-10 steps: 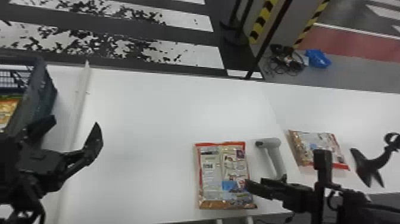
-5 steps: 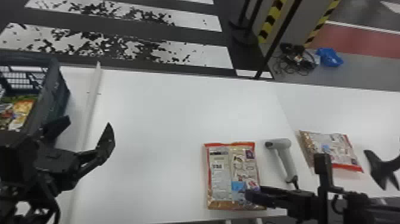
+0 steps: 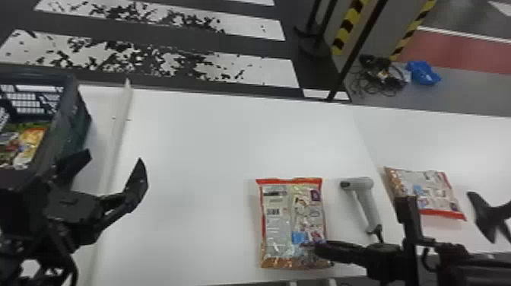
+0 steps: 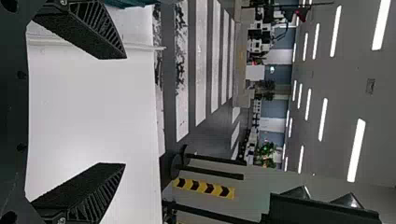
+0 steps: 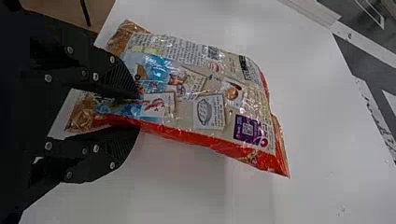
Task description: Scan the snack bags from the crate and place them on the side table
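Note:
In the head view my left gripper [image 3: 114,158] stands open beside the crate [image 3: 70,125]; in the left wrist view the left gripper [image 4: 125,110] has nothing between its fingers. At the table's front edge, my right gripper [image 3: 323,249] is at the lower right corner of a snack bag [image 3: 279,220]. The right wrist view has the right gripper [image 5: 139,111] shut on that snack bag [image 5: 187,88] by its red-edged side. The grey scanner [image 3: 365,205] lies just right of this bag. Another snack bag [image 3: 426,190] lies on the side table [image 3: 448,144].
More snack packets [image 3: 28,146] are in the crate. A pale strip [image 3: 118,133] runs along the table [image 3: 213,152] beside the crate. A black forked object [image 3: 490,216] stands out at the far right, past the second bag.
The head view has turned slightly left, showing more of the crate. The held bag has shifted a little left, away from the scanner. My left gripper keeps its place beside the crate.

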Available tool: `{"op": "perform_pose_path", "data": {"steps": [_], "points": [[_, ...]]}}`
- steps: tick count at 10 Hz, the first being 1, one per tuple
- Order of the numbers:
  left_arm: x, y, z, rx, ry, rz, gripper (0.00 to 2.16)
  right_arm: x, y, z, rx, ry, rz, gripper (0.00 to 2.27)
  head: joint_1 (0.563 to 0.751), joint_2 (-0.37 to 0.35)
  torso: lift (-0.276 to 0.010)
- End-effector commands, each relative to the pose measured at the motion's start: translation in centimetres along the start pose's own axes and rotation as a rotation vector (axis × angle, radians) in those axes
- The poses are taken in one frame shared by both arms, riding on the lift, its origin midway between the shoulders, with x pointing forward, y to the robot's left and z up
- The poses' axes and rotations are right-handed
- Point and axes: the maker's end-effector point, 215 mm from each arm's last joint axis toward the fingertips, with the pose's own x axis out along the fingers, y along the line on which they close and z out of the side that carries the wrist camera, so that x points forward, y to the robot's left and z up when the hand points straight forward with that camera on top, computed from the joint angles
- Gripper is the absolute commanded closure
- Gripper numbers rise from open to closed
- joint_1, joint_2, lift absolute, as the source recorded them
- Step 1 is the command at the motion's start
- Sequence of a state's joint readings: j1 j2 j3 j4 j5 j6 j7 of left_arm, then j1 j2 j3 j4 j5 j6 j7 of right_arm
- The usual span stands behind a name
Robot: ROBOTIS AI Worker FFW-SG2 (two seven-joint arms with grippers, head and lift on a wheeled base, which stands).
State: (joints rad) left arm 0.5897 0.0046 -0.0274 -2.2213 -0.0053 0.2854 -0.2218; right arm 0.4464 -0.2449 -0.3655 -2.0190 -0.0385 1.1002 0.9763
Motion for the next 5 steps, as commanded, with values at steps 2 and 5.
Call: {"op": "perform_pose_path", "data": {"steps": [2,5], "points": [[-0.1,0.2,0.0,-0.005,-0.003,0.007,0.04,-2.8,-0.4,2.7,0.044,-0.111,0.042,2.22,0.695,-0.222,-0.094],[0.0,0.0,0.2,-0.006,-0.006,0.004,0.04,-9.9,-2.5,9.3,0.105,-0.366,0.022,2.22,0.695,-0.264,-0.094]]}}
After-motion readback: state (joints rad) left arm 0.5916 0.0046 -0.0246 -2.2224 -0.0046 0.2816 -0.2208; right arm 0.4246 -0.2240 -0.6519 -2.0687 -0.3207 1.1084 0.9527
